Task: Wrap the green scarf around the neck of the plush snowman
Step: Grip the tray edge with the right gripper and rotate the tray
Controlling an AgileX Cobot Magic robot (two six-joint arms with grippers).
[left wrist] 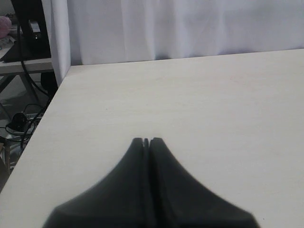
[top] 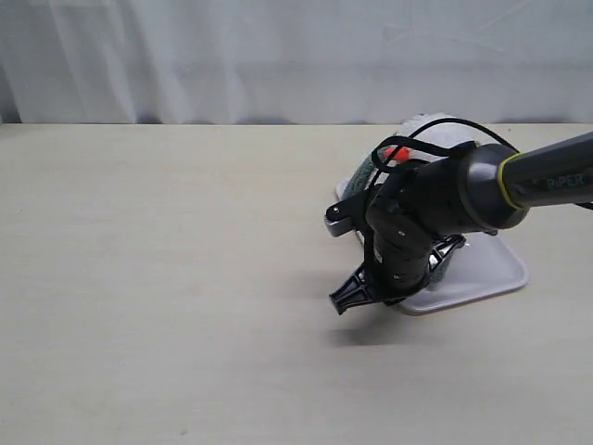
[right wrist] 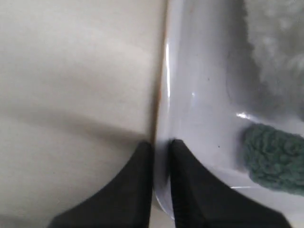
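My right gripper [right wrist: 160,143] is pinching its two black fingers together on the raised rim of the flat white rectangular plastic tray [right wrist: 199,95], at the tray's near left edge. The tray is sitting right of centre on the pale wooden table [top: 167,278].

The fluffy white plush snowman [top: 435,128] is resting on the tray, mostly hidden behind my arm. Its body appears to be running near to far, with the head at the far end and the orange-red cone nose [top: 400,153] pointing left, though I cannot be sure.

The narrow sage-green ribbed knit scarf [right wrist: 273,161] is lying in the tray beside the snowman. One end is sitting near my fingers, just inside the rim, untouched. Its visible stretch seems to be running near to far along the snowman's left side.

I judge the wrapping is not yet begun, and I am only holding the tray. Next I am needing to release the rim and take the scarf end.

My left gripper [left wrist: 146,141] is hovering with fingers together and empty over bare table
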